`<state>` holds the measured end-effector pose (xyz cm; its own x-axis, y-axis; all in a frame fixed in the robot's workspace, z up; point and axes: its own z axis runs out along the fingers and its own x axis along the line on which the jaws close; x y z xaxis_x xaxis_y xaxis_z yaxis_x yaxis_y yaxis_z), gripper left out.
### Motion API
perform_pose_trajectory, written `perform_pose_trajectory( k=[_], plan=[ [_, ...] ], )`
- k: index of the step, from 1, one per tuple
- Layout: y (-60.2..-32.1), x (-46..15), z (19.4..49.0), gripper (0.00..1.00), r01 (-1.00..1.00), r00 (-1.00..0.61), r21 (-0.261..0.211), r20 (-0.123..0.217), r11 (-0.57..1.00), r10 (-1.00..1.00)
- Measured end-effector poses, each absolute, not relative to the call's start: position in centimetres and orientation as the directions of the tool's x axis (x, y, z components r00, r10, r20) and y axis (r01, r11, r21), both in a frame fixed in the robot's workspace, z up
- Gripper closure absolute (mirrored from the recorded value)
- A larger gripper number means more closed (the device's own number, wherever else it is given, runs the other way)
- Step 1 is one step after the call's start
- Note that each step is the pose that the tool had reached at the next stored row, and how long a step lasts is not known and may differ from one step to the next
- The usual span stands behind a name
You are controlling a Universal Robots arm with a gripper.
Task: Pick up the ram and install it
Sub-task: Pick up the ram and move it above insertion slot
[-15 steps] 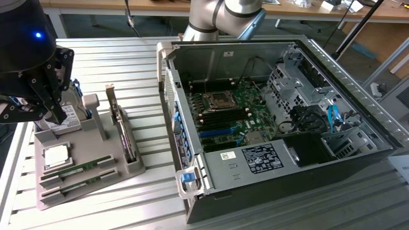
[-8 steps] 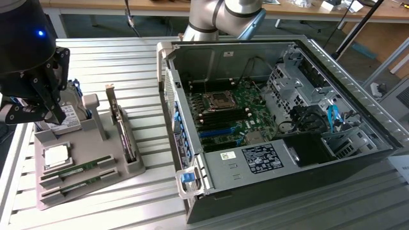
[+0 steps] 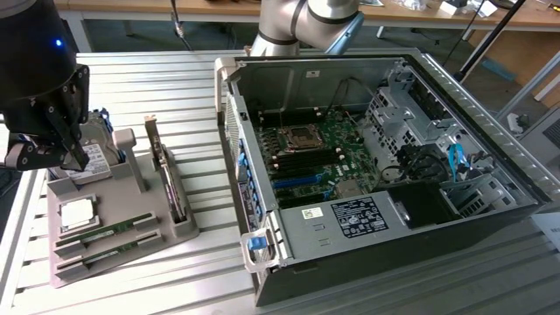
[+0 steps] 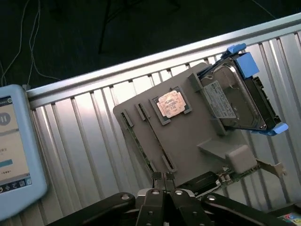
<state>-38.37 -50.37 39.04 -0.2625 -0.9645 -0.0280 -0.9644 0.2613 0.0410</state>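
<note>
Seemingly the pick-up step is barely begun; the hand (image 4: pixel 164 182) is held empty, fingers together, over the ram end of the grey tray (image 3: pixel 122 200); the ram (image 3: pixel 107 230) is seated untouched in its tray slot on the counter (image 3: pixel 175 85); a grasp would call for parted fingers squared across its thin edge.

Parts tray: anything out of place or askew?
Nothing stands out. On the parts tray both ram sticks lie straight in their slots, the processor sits flat in its recess, the card stands upright and the hard drive rests in its holder. The shut gripper hovers above the tray, holding nothing.
</note>
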Motion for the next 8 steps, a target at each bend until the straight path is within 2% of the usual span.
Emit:
perform_pose_trajectory(
  k=[8],
  plan=[
    [-50.39, -38.37, 39.03, 0.89, -0.990, -0.135, 0.041, -0.028, 0.133, -0.990]
  ],
)
